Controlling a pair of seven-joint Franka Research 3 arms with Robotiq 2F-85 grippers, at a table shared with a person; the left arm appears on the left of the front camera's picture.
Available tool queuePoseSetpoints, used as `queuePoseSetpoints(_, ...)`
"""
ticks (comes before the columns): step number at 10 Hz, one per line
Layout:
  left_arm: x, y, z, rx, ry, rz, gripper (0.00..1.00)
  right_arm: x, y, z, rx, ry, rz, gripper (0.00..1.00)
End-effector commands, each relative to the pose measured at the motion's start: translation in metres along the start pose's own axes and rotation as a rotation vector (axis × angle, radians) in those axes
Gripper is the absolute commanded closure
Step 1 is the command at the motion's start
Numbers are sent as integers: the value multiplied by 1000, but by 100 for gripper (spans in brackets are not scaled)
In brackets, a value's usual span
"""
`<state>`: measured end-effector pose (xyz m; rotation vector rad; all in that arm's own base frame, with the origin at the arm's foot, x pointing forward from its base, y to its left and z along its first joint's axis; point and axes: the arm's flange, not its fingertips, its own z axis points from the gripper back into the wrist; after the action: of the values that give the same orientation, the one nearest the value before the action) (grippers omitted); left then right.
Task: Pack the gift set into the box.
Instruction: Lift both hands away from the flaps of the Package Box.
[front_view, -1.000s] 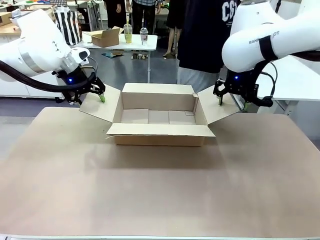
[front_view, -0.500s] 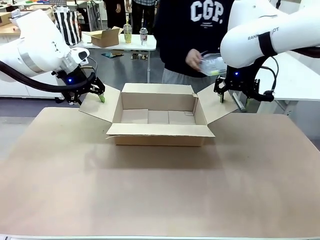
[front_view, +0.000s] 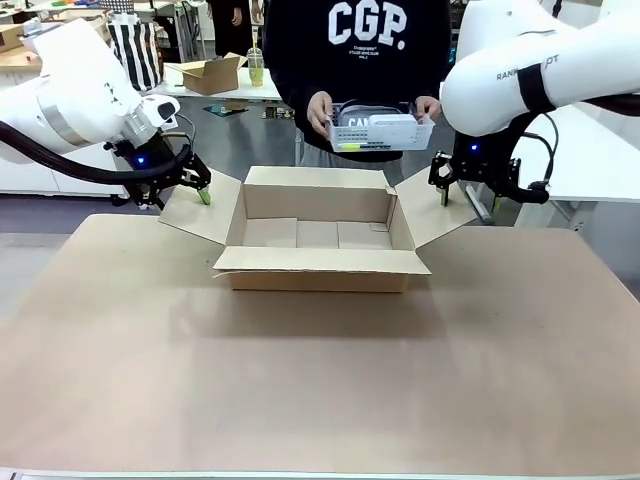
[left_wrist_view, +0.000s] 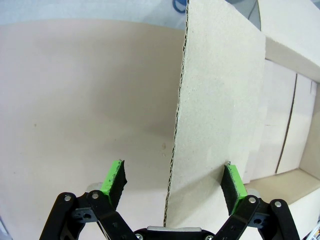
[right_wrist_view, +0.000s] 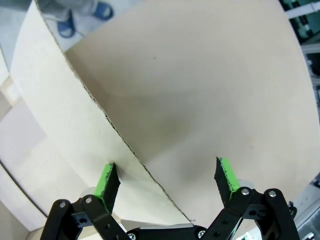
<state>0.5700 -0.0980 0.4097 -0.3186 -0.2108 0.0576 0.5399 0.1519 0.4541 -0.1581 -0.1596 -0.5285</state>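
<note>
Box (front_view: 320, 278) is sitting open, mid-table toward 12 o'clock. Left gripper (left_wrist_view: 173, 181) at its 9 o'clock and right gripper (right_wrist_view: 166, 178) at 3 o'clock are both gaping wide, each straddling a side flap's edge and clamping nothing. Person's hands (front_view: 320, 108) are holding the gift set basket (front_view: 380, 130) above the 12 o'clock rim. Risk: the unclamped flaps springing inward and snagging the basket as it is lowered.

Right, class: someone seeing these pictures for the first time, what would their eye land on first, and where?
Probably the box, open in the middle of the table. The left gripper straddles its left flap and the right gripper its right flap, both with jaws open. At the far side a person holds a white basket in both hands.
</note>
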Motion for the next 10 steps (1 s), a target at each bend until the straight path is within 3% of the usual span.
queuePoseSetpoints(1,0,0,2,14,1,12,0,1,2,4,-17,-12,1,0)
queuePoseSetpoints(10,0,0,2,14,1,12,0,1,2,4,-17,-12,1,0)
